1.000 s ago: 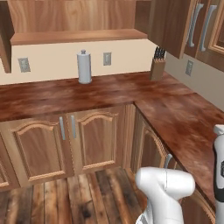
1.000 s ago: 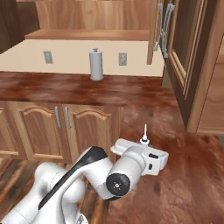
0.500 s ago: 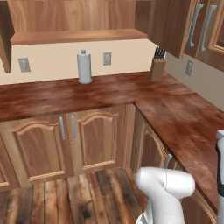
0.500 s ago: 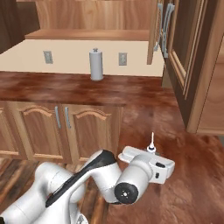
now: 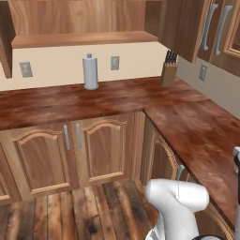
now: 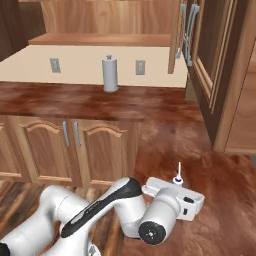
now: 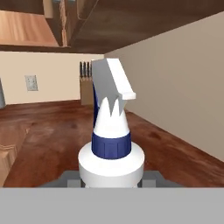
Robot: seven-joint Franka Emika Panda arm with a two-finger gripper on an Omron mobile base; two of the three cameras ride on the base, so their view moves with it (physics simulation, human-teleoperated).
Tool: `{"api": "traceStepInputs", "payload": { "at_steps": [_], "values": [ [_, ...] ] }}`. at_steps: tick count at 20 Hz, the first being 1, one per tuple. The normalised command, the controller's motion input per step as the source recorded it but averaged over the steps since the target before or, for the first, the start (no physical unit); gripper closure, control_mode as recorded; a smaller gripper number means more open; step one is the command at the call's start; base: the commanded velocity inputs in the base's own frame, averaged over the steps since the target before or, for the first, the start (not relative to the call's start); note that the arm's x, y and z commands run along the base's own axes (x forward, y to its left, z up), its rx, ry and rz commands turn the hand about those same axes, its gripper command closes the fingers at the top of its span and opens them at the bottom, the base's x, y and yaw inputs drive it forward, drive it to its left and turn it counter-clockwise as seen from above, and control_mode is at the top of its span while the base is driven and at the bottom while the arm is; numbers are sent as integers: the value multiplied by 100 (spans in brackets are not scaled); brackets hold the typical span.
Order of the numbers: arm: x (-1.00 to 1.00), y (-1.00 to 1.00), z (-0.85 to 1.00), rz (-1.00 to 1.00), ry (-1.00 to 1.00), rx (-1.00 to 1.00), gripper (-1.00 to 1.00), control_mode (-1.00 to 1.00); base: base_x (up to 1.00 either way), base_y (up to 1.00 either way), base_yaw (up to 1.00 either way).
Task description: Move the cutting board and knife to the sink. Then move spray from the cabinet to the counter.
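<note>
A white spray (image 7: 111, 131) with a dark blue collar and a white trigger head stands upright between the fingers of my gripper (image 7: 111, 180), which is shut on its body. In the right base view the gripper (image 6: 176, 189) is held low over the right run of the reddish-brown counter (image 6: 220, 175), with the spray's thin top (image 6: 179, 170) poking up above it. I cannot tell whether the bottle touches the counter (image 5: 187, 126). The upper cabinet (image 6: 200, 55) hangs above on the right. The cutting board, knife and sink are out of view.
A wooden knife block (image 5: 168, 69) stands in the back corner of the counter, also seen ahead of the hand as the block (image 7: 86, 89). A paper towel roll (image 5: 90, 71) stands by the back wall. Lower cabinet doors (image 5: 101, 150) face a wooden floor.
The hand with the spray has sunk lower and drawn nearer to the base over the right counter. The grip on the spray has stayed the same.
</note>
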Motion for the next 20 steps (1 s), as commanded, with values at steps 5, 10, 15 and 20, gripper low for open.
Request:
{"api": "traceStepInputs", "payload": {
  "at_steps": [5, 10, 15, 20],
  "values": [
    [0, -11, -35, 0, 0, 0, 100, -100, 0, 0, 0],
    [2, -8, -33, -1, 0, 0, 100, -100, 0, 0, 0],
    [3, -7, -31, -1, 0, 0, 100, -100, 0, 0, 0],
    [2, -6, -30, -2, 0, 0, 100, -100, 0, 0, 0]
  ]
}}
